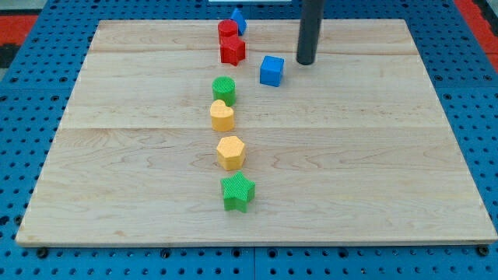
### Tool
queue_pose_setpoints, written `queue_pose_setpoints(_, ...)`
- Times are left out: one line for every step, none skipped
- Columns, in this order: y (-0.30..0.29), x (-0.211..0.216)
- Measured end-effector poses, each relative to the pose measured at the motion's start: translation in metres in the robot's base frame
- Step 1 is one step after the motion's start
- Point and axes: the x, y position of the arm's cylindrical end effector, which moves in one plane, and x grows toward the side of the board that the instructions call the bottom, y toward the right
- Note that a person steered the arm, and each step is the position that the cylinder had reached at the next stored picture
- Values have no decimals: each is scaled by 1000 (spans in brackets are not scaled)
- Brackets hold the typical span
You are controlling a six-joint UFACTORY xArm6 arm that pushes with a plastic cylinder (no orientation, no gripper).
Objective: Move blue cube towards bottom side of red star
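The blue cube (271, 70) sits on the wooden board near the view's top, right of centre. The red star (232, 51) lies to its upper left, a short gap away. My tip (305, 61) is the lower end of the dark rod, just to the right of the blue cube and slightly above it in the view, not touching it. A red round block (227, 31) touches the red star from the view's top.
A small blue block (238, 20) sits at the board's top edge behind the red pieces. A green cylinder (224, 89), a yellow heart (222, 116), a yellow hexagon (230, 152) and a green star (238, 192) form a column down the middle.
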Motion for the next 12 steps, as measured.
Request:
queue_pose_setpoints(-11,1)
queue_pose_setpoints(-31,1)
queue_pose_setpoints(-34,6)
queue_pose_setpoints(-10,14)
queue_pose_setpoints(-44,15)
queue_pose_setpoints(-69,15)
queue_pose_setpoints(-55,25)
queue_pose_setpoints(-58,64)
queue_pose_setpoints(-74,61)
queue_pose_setpoints(-91,45)
queue_pose_setpoints(-103,45)
queue_pose_setpoints(-60,40)
